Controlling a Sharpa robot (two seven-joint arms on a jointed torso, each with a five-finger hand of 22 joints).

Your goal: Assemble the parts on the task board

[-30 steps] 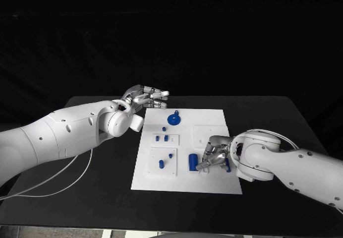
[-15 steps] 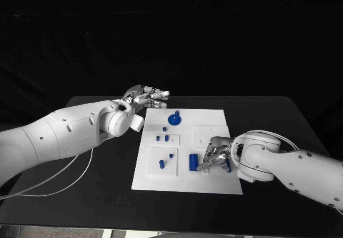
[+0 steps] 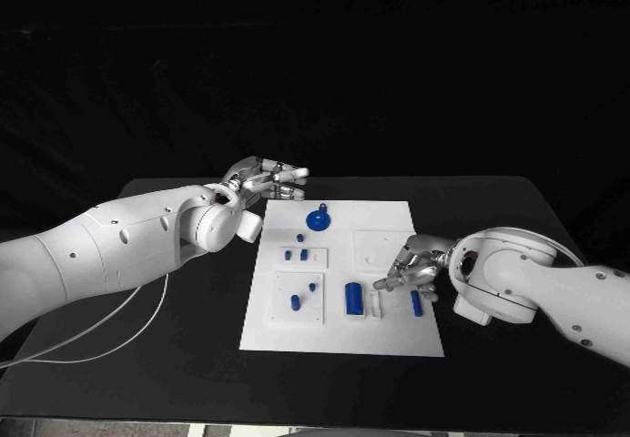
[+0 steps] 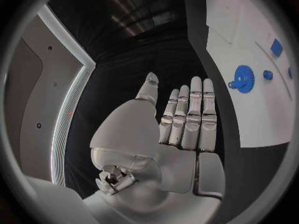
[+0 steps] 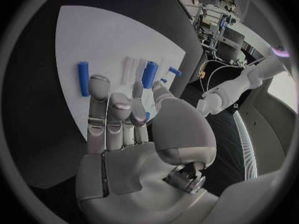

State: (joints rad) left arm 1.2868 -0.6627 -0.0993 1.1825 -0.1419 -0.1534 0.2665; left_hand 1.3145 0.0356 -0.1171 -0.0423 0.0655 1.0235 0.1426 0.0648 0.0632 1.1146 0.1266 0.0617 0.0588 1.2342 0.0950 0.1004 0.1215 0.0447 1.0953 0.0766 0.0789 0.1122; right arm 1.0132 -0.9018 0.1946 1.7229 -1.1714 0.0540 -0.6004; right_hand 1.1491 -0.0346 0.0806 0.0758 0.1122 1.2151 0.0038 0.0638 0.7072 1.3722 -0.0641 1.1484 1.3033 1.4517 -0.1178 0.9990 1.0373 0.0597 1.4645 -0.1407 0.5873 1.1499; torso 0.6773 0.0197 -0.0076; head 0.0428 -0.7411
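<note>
From the head view, the white board (image 3: 344,273) lies flat in the middle of the black table (image 3: 171,319), a thin matte sheet with flat raised plates on it. My right hand (image 3: 413,266) hovers above its right side, fingers loosely parted and holding nothing. Just below it lie a thick blue cylinder (image 3: 354,297) and a slimmer blue rod (image 3: 418,303), side by side and apart. A blue gear (image 3: 320,219) stands near the far edge, and small blue pegs (image 3: 303,255) stand upright left of centre. My left hand (image 3: 269,179) rests off the board's far left corner, empty.

In the left wrist view, my left hand (image 4: 177,129) is flat and unclenched above the dark table; the gear (image 4: 241,78) shows toothed edges.

In the right wrist view, my right hand (image 5: 121,119) is curled and empty, the rod (image 5: 83,78) and cylinder (image 5: 148,74) beyond its fingertips.

I judge these pieces to be hard, light, smooth plastic, likely to roll. I would pinch the rod across its middle, from both long sides.
</note>
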